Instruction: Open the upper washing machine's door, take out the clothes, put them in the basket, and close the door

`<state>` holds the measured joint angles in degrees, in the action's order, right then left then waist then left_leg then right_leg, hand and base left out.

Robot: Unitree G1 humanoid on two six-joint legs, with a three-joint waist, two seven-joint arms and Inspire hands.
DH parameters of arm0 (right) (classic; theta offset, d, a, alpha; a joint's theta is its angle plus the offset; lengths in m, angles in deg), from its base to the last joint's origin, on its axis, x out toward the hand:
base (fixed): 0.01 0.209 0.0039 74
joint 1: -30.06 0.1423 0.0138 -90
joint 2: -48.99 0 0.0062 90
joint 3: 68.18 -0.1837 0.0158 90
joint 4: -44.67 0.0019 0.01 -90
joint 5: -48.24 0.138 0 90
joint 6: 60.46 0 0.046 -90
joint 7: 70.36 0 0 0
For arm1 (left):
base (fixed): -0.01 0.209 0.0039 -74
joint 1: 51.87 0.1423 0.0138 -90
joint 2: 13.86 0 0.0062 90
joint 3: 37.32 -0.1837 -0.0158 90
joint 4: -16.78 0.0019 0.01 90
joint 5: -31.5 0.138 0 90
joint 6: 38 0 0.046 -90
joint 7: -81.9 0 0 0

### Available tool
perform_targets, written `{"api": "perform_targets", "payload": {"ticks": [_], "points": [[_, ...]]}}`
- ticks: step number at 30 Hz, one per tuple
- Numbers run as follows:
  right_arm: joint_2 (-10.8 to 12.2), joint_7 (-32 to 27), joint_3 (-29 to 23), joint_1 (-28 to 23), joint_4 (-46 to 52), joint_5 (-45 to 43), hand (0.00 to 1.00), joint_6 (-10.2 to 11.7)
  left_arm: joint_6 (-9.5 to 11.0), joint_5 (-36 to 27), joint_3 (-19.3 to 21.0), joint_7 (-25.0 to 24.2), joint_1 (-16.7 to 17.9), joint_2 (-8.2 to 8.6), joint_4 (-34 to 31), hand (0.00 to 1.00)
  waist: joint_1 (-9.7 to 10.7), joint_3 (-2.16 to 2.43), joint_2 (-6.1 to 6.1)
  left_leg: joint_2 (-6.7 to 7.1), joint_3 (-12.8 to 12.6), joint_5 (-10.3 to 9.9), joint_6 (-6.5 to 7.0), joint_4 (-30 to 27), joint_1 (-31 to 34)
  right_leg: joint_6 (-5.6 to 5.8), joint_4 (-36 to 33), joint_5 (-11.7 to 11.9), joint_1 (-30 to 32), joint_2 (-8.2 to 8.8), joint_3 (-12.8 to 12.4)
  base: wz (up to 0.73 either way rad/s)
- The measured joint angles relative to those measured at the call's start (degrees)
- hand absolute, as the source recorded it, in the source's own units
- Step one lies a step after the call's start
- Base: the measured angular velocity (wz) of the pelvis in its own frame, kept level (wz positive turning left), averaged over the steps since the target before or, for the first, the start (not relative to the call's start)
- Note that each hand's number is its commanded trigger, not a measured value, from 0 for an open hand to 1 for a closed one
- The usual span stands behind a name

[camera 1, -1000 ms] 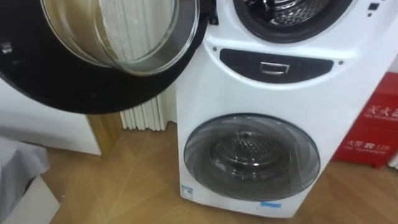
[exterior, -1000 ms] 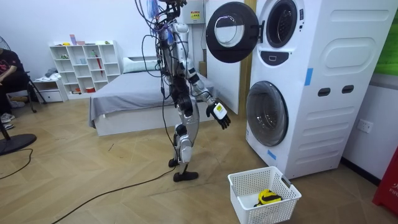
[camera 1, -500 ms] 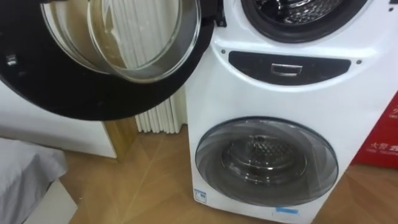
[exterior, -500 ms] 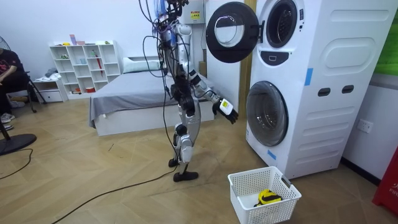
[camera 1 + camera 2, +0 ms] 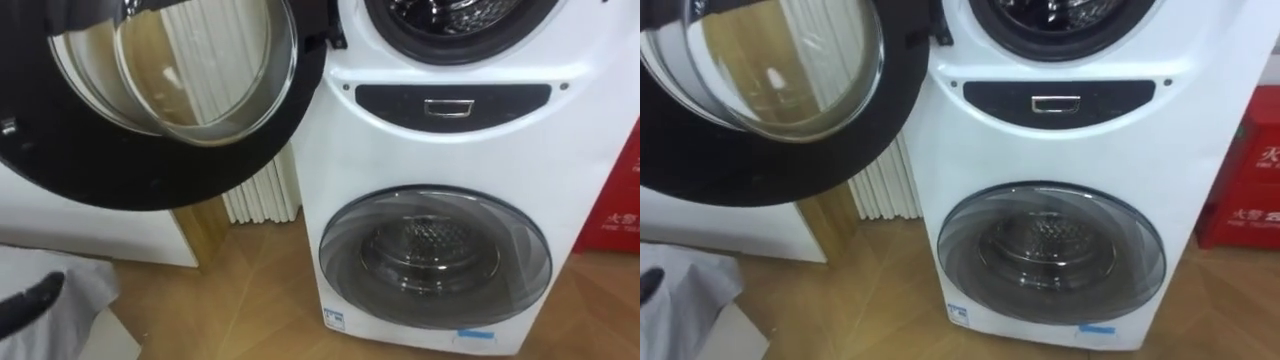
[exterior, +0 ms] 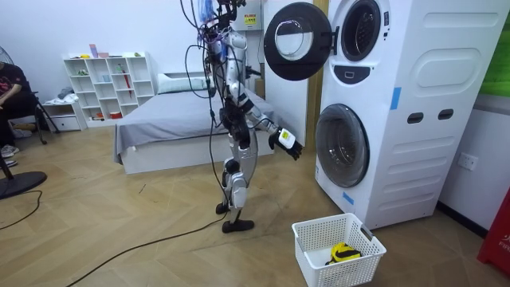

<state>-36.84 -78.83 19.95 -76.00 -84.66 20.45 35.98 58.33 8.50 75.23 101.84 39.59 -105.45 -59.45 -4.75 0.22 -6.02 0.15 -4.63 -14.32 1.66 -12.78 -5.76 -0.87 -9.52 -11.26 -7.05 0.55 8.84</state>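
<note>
The white washing machine (image 5: 440,190) is a stacked pair, well ahead of the left hand's (image 5: 30,300) slack fingers. Its upper door (image 5: 170,110), black-rimmed with bulging glass, hangs wide open above them. The open upper drum (image 5: 455,15) lies up to their right, and I cannot tell whether clothes lie inside. The lower door (image 5: 435,255) is shut.
</note>
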Motion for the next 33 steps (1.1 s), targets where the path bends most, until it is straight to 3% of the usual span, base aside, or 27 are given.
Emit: {"api": "perform_targets", "payload": {"ticks": [5,7,11,16,20,24,31,33], "points": [[0.8,0.6,0.4,0.2,0.0,0.0,0.0,0.0,0.0,5.2,-0.5,0.6,-2.2,-1.62,-5.9,0.0,0.7,-0.46,0.74,-0.12,0.0,0.0,-0.01,0.5,-0.9,0.01,0.0,0.0,-0.7,-0.08,-0.1,0.0],[0.7,0.6,0.3,0.2,0.0,0.0,0.0,-0.2,-0.2,6.5,-0.5,0.3,-2.9,-2.31,-6.7,0.0,1.4,-0.45,0.77,-0.1,0.0,0.0,-0.01,0.5,-1.0,0.02,0.0,0.0,-1.1,-0.07,-0.1,0.0],[0.7,1.3,0.3,0.3,-1.3,0.0,0.0,-0.3,-2.9,12.3,-1.5,-0.2,-3.7,-3.75,-7.8,0.0,1.8,-0.56,0.82,-0.19,0.1,0.0,0.0,0.5,-0.7,0.04,-0.1,0.0,-0.9,0.2,0.0,0.02],[0.5,4.0,1.5,1.1,-2.5,1.3,0.0,-1.3,-5.1,18.1,-5.0,-0.1,-4.4,-3.91,-9.3,0.0,2.0,-0.7,0.78,0.48,0.3,0.3,0.47,0.0,-0.1,0.3,0.0,0.1,-0.7,0.2,0.0,0.11],[0.4,5.9,3.5,3.0,-3.0,1.5,0.0,-1.6,-9.3,23.2,-7.3,0.5,-8.3,-4.27,-9.7,0.0,1.8,-0.74,0.7,0.37,0.6,0.6,0.99,-0.7,2.0,0.74,-0.3,0.4,1.1,0.44,-0.1,0.09],[0.2,7.8,3.4,5.7,-5.8,1.4,0.0,-2.7,-12.5,30.8,-8.4,0.8,-8.6,-4.98,-12.8,0.0,2.3,-0.81,0.74,0.71,0.7,0.9,1.45,-0.6,2.5,1.23,-0.2,0.9,1.4,0.75,-0.3,0.04],[0.0,10.6,3.5,7.2,-7.1,1.2,0.0,-2.7,-14.0,39.0,-10.7,-1.2,-8.6,-5.42,-16.9,0.0,3.8,-1.12,0.63,1.44,1.2,1.4,2.19,-0.8,4.2,1.65,-0.1,1.2,2.0,1.61,-0.8,0.23],[-0.1,10.7,3.7,7.6,-8.1,2.0,0.0,-2.7,-15.3,37.3,-12.8,-2.4,-8.6,-4.57,-20.5,0.0,4.4,-1.37,0.59,1.5,-0.1,1.6,2.54,-0.7,4.2,1.73,-0.2,1.2,2.1,1.95,-2.8,0.39]]}}
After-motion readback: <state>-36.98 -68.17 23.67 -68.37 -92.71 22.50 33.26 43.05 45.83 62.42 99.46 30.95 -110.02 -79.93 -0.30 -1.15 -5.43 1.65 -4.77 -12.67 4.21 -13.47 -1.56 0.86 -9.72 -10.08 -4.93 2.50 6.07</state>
